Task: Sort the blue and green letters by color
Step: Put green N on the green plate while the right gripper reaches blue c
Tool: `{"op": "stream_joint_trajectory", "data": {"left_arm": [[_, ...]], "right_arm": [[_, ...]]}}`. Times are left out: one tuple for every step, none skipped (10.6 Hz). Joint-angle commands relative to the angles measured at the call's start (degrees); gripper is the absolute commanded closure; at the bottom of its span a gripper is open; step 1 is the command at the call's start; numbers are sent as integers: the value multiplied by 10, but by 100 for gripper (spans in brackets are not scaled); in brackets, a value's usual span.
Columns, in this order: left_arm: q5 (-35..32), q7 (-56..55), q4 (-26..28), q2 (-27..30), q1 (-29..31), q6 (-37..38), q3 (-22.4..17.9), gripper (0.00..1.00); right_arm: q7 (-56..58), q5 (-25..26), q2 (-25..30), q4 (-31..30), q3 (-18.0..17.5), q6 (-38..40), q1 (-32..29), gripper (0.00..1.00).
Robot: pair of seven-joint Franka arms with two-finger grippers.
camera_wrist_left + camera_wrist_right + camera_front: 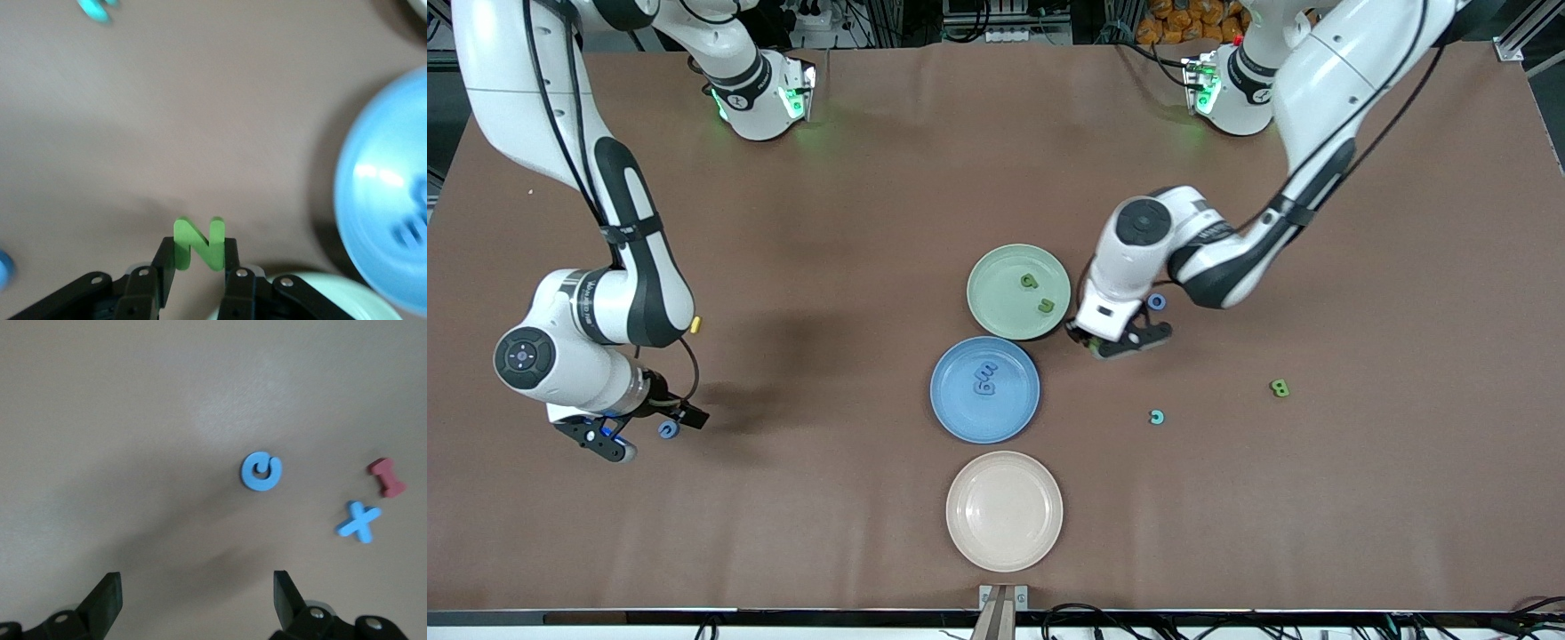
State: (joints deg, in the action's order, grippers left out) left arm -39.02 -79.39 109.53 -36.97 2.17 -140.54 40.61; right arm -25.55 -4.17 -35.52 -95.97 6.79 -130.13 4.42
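Counting the plates gives three in a row on the brown counter (871,222): a green plate (996,307) farthest from the front camera, a blue plate (960,413) next, a cream plate (1005,511) nearest. Two green letters (1038,293) lie in the green plate and two blue letters (984,380) in the blue one.

Loose on the counter toward the left arm's end are a blue ring (1156,301), a teal C (1157,417) and a green B (1279,388). Toward the right arm's end lie a blue G (261,471), a blue X (359,521) and a red I (387,477), plus a small yellow piece (695,324).

The left gripper (199,267), just beside the green plate's rim, has its jaws closed on a green N (199,243), pinched between both fingers (163,270).

The right gripper (193,597) hangs low near the blue G with its jaws spread wide, holding and touching nothing.
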Motion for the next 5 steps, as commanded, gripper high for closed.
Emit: {"op": "stream_joint_trajectory", "data": {"left_arm": [[-14,-71,7,5,-86,4,-4,100],[-13,-74,8,5,-95,4,-4,100],[-10,-79,7,4,-106,4,-3,100],[-8,-81,7,1,-115,4,-4,87],[-12,-69,8,1,-110,5,-4,1]], "right_arm": [[-13,-62,-20,0,3,-18,-3,0],[-11,-61,-20,0,5,-19,-1,0],[-6,-60,-23,2,6,-19,-2,0],[-5,-58,-24,7,6,-18,-3,0],[-2,-56,-26,12,16,-17,-5,0]]}}
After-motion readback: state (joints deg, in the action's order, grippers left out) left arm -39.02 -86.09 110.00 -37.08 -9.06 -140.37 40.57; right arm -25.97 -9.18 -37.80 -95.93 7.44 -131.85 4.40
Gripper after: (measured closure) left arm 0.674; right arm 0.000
